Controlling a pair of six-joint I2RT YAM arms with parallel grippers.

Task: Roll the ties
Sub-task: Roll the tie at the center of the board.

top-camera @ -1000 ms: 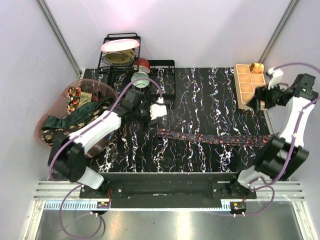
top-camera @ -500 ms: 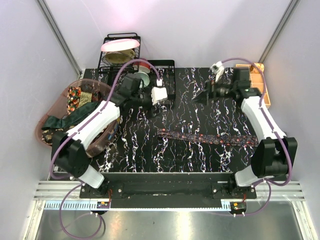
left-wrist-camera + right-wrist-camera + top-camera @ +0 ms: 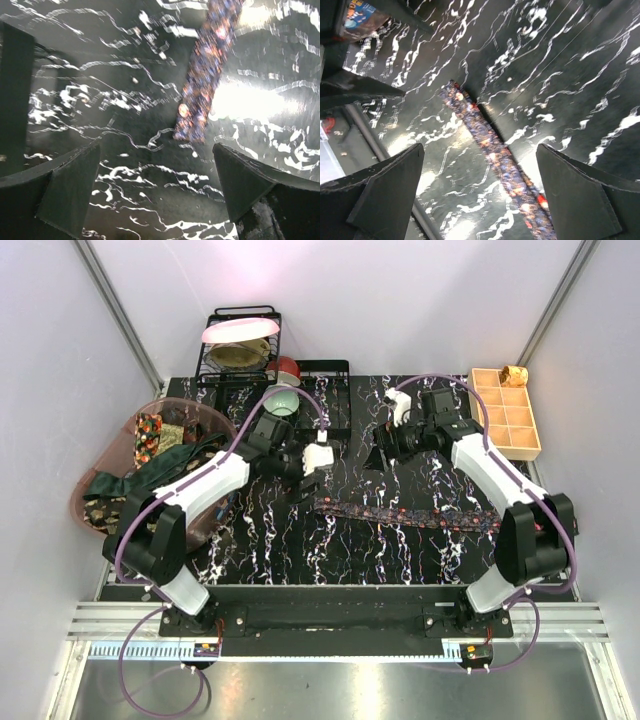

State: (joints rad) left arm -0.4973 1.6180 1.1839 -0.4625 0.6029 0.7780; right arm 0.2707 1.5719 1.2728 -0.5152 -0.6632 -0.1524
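Plainly flat on the black, white-veined counter point(image 3: 300, 550): long dark necktie with small red dots point(image 3: 410, 512), running left to right across the middle, its right end hidden behind the right arm near the counter's right edge. Bare counter before it up to the near edge, and behind it up to the rack. Left fingers point(image 3: 303, 483) spread wide, empty, just above the tie's left end. Right fingers point(image 3: 378, 453) equally wide, empty, above the counter just behind the tie. Off the left edge, pink oval basket point(image 3: 80, 502) with a dark green tie point(image 3: 150, 472) draped over its rim and a brown-gold patterned one point(image 3: 150, 430) inside. At the far right corner, tan gridded tray point(image 3: 480, 445), a brown lump point(image 3: 515, 375) in its far right compartment. At the back, black wire rack point(image 3: 335, 367) carrying plates and bowls
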